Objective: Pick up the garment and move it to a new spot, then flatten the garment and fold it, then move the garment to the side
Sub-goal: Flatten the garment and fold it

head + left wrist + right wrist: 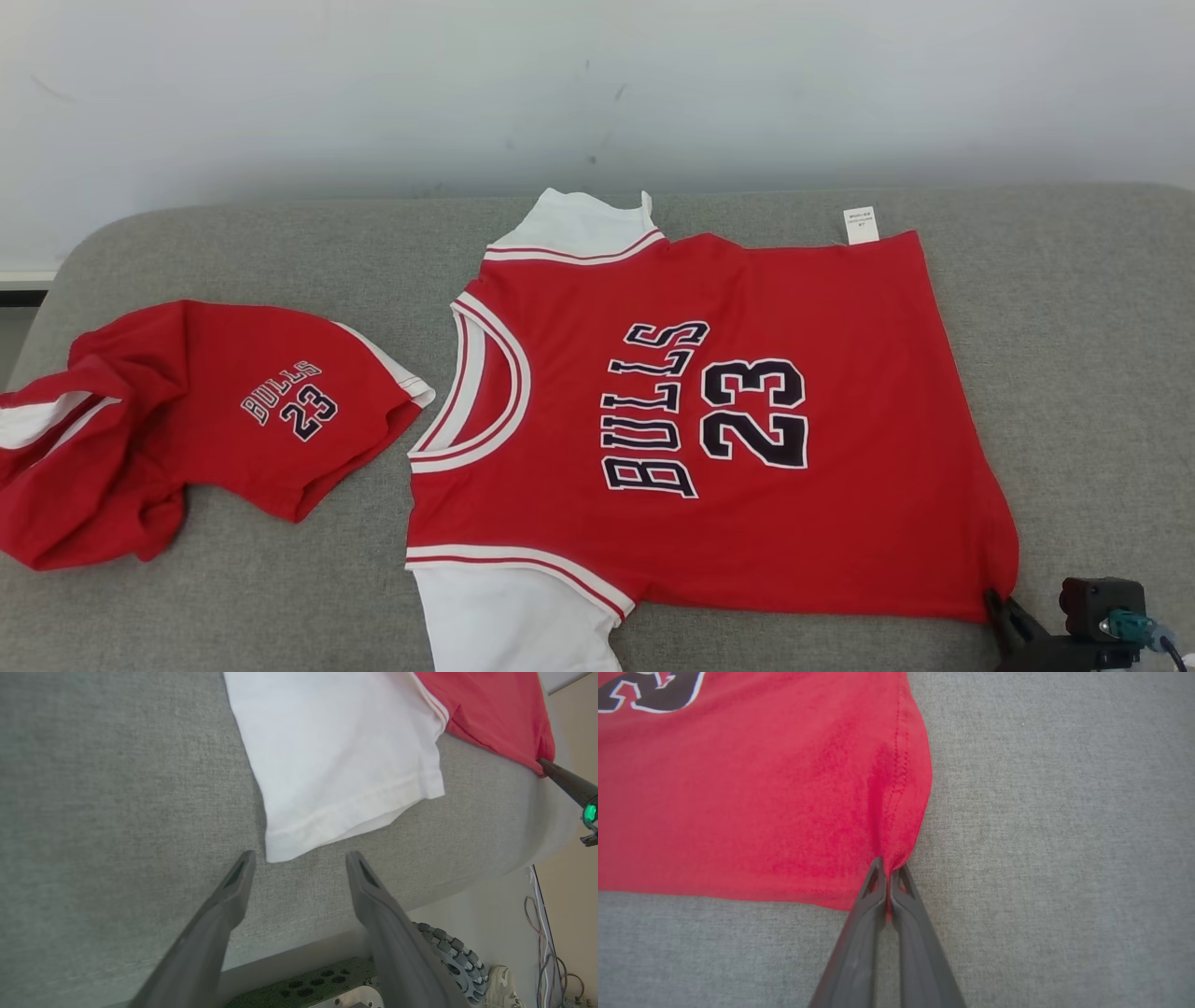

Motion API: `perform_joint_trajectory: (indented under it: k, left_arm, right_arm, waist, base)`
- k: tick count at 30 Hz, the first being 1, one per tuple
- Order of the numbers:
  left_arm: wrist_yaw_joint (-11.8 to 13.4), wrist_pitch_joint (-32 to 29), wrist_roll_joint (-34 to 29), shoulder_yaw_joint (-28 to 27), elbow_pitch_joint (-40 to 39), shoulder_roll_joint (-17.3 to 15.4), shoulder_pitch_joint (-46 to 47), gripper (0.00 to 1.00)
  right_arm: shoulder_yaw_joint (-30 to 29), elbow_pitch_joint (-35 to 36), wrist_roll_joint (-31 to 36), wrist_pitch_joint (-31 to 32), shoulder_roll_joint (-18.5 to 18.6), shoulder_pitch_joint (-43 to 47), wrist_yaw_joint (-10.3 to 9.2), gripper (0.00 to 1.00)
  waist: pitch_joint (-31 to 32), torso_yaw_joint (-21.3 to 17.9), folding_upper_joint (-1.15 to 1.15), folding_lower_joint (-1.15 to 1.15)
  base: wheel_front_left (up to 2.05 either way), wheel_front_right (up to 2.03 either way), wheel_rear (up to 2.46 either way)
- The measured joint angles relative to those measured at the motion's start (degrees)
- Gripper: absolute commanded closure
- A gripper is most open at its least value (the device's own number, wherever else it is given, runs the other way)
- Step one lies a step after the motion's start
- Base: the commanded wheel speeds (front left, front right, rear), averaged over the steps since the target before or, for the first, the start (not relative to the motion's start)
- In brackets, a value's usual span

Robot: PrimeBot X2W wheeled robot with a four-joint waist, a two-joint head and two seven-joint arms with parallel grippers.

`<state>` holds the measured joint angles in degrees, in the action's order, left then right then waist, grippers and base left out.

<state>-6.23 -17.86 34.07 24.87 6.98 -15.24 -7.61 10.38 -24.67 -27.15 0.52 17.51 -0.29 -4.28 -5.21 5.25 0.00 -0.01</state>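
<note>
**Two red pieces, jersey (pixel 709 420) lying sideways**

We counted two red pieces on the grey surface (pixel 1074 373): one jersey spread flat in the middle and one pair of shorts (pixel 205 420) crumpled well to its left. The jersey's long axis ran across the head view, collar toward our left, hem toward our right, print facing up. It had two white sleeves and one white label (pixel 861 225) at the far hem corner. Our right end effector (pixel 889 877) was clenched on the near hem corner. Our left end effector (pixel 300 856) stood released, tips beside the near sleeve's (pixel 336 756) cuff.

sleeve (pixel 509 621) cut off below, label (pixel 861 225) unreadable
</note>
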Motion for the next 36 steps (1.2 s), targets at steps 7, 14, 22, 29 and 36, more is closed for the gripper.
perform_joint_trajectory:
  k: [7,14,22,29,36]
  left_arm:
    - [0.1,0.0,-0.3,0.3,0.8,0.4,0.5,0.00]
    - [0.1,-0.3,-0.4,1.3,4.4,1.4,2.3,0.00]
    - [0.1,0.3,-0.8,1.7,7.3,2.0,3.5,1.00]
    - [0.1,1.8,-0.6,1.0,8.2,2.0,3.5,1.00]
    - [-0.3,3.4,0.8,-1.5,4.6,0.1,2.8,1.00]
  right_arm:
    - [0.2,-0.5,-0.1,0.0,0.0,0.0,0.00,1.00]
    - [0.5,-0.7,-0.1,0.1,0.0,-0.2,0.25,1.00]
    - [0.6,-0.8,-0.1,0.3,0.0,-0.2,0.36,1.00]
    - [0.6,-1.0,-0.1,0.2,0.0,-0.2,0.51,1.00]
    - [-1.7,-0.5,-1.0,-0.4,2.1,-0.2,0.63,1.00]
  waist:
    - [0.5,0.2,0.00,0.00]
    - [0.8,-0.1,0.00,0.01]
    - [1.0,-0.8,0.00,0.01]
    - [1.2,-0.9,0.00,0.01]
    - [1.5,-0.6,0.00,0.01]
  base:
    - [0.00,0.00,0.00]
    - [0.00,0.00,0.00]
    - [0.00,0.00,0.00]
    - [0.00,0.00,0.00]
    - [0.00,0.00,0.00]
